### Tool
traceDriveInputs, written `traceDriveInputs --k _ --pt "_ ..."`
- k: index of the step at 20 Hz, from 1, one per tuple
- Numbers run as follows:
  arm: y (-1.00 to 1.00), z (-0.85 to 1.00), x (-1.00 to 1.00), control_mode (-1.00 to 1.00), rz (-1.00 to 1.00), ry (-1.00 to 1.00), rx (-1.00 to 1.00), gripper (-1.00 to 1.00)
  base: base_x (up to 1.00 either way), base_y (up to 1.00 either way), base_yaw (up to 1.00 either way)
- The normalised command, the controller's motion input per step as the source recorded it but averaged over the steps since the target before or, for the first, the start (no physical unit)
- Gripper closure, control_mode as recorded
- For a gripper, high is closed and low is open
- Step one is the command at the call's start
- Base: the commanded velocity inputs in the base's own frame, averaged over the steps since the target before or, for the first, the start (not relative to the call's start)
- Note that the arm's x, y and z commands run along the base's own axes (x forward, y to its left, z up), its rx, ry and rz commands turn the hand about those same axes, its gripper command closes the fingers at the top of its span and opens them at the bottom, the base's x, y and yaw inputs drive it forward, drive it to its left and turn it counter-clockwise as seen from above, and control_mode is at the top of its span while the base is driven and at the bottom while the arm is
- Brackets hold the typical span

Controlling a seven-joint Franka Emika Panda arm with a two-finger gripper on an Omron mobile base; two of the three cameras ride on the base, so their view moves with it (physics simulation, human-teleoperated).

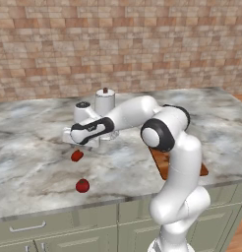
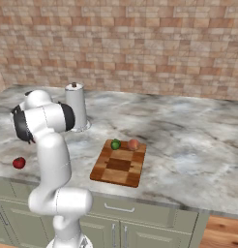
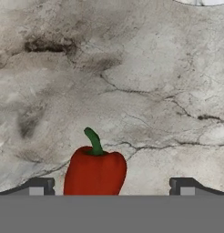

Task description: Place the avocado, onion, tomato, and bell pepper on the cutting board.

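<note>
The red bell pepper (image 1: 77,155) lies on the marble counter, and my gripper (image 1: 79,142) hangs open just above it. In the hand view the bell pepper (image 3: 94,173), green stem pointing up, sits left of centre between my gripper's (image 3: 111,187) two spread tips, with nothing held. The tomato (image 1: 82,185) rests nearer the counter's front edge, also seen as the tomato (image 2: 19,162) at far left. On the checkered cutting board (image 2: 118,167) the green avocado (image 2: 115,144) and the pale onion (image 2: 133,144) sit side by side at its far end.
A white canister (image 1: 105,101) with a dark knob stands on the counter just behind my hand; the same canister (image 2: 76,106) is left of the board. A brick wall backs the counter. Cabinet drawers run below the front edge.
</note>
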Motion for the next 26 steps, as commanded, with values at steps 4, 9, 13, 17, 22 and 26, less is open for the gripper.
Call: traceDriveInputs --k 4,9,13,17,22,26 --pt "0.09 -0.06 0.08 -1.00 0.00 0.00 0.00 -1.00 0.00 0.00 0.00" --pt "0.05 0.00 0.00 -1.00 0.00 0.00 0.00 -1.00 0.00 0.00 0.00" --pt "0.00 -0.02 0.00 -1.00 0.00 0.00 0.00 -1.00 0.00 0.00 0.00" --pt "0.00 -0.25 0.00 -1.00 0.00 0.00 0.00 -1.00 0.00 0.00 0.00" --pt "0.04 -0.35 0.00 -1.00 0.00 0.00 0.00 -1.00 0.00 0.00 0.00" --pt "0.11 -0.11 0.00 -1.00 0.00 0.00 0.00 -1.00 0.00 0.00 0.00"
